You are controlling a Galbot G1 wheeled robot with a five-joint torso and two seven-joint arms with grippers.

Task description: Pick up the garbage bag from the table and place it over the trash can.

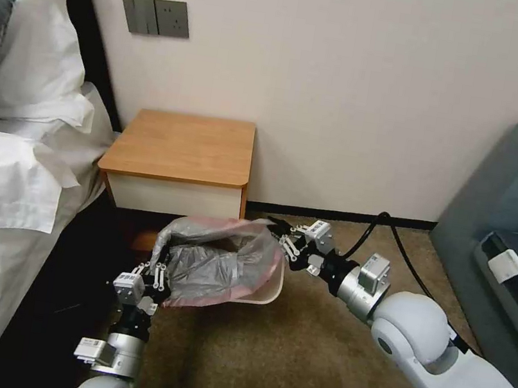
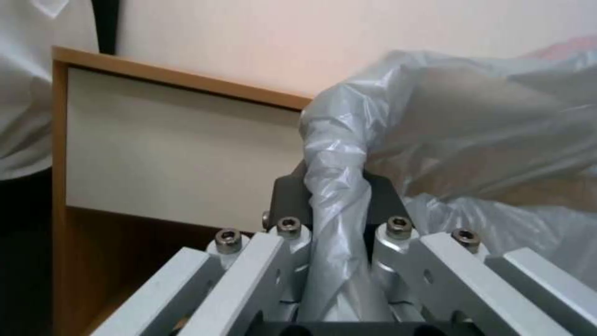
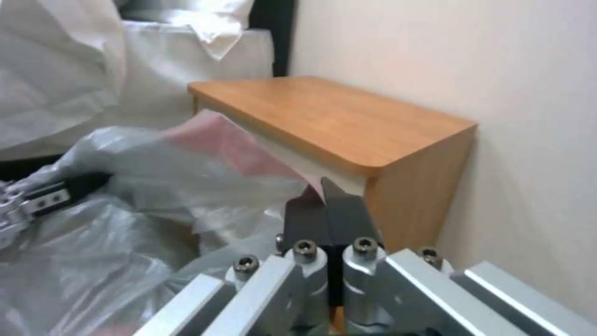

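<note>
The grey crinkled garbage bag with its pink rim hangs stretched between both grippers, just in front of the table and low over the carpet. Under it the cream trash can shows only a piece of rim. My left gripper is shut on a bunched fold at the bag's near-left side; that twisted fold runs between the dark fingers. My right gripper is shut on the pink edge at the far right, its fingertips pressed together close to the table's corner.
A bed with white sheets and pillows borders the left, close to my left arm. A grey upholstered seat stands on the right. The wall runs behind the table, and a black cable trails over the brown carpet.
</note>
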